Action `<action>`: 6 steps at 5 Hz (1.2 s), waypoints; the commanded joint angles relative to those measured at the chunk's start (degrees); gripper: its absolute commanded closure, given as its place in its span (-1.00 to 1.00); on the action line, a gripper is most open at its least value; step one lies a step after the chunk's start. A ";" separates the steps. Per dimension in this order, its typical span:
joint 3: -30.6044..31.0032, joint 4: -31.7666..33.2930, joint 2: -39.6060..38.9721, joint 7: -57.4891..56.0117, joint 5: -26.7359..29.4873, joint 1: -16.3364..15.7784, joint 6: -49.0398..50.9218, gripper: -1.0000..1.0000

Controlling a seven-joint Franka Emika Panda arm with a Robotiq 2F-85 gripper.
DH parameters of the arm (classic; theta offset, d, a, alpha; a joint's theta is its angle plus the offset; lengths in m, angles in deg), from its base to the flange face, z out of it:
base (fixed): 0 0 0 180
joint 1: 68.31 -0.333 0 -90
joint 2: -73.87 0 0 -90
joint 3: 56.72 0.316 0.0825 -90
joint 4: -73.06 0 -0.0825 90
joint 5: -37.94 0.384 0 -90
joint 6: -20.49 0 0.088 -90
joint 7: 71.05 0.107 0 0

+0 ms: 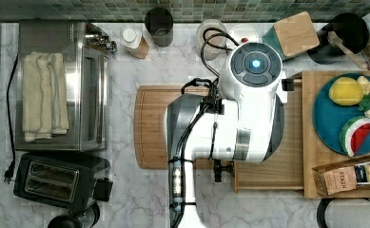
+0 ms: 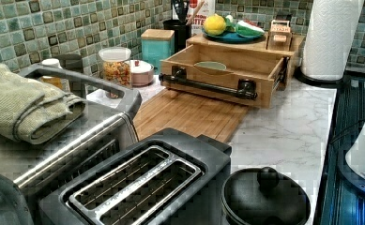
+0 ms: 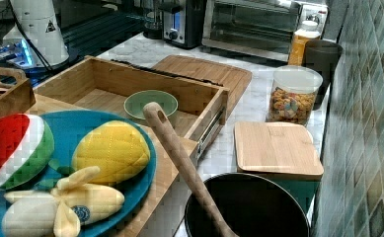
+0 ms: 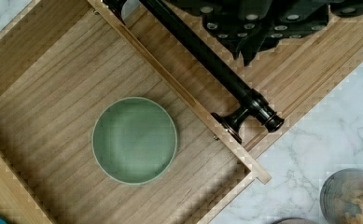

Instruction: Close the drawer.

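clearly the drawer [image 2: 227,70] is pulled well out from under the wooden top [image 3: 170,173] that carries the blue plate [image 3: 130,187], so in my judgement the closing has not begun; the whole push inward is left to do. it sits on the marble counter [image 2: 288,131], its front panel over the edge of the cutting board [image 2: 189,115]. in the wrist view the gripper [image 4: 263,23] hangs above the board just outside the black bar handle [image 4: 202,56], near it but apparently not touching; its jaws are closed or nearly so, as the tips are close together.

counted: one drawer, one bar handle on two posts, one green bowl [image 4: 135,140] lying inside the drawer, one cutting board, one blue plate with three toy fruits, one toaster [image 2: 138,183].
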State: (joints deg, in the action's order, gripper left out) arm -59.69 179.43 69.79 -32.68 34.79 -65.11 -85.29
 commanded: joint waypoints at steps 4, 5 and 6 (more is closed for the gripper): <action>3.16 12.93 7.64 -14.93 5.38 -3.34 -10.65 1.00; 5.26 16.70 9.58 -14.22 5.90 -5.70 -14.98 1.00; 7.30 20.98 11.66 -16.48 5.14 -7.68 -20.93 1.00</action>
State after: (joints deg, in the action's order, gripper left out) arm -56.67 198.73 75.91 -48.03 38.85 -65.96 -105.43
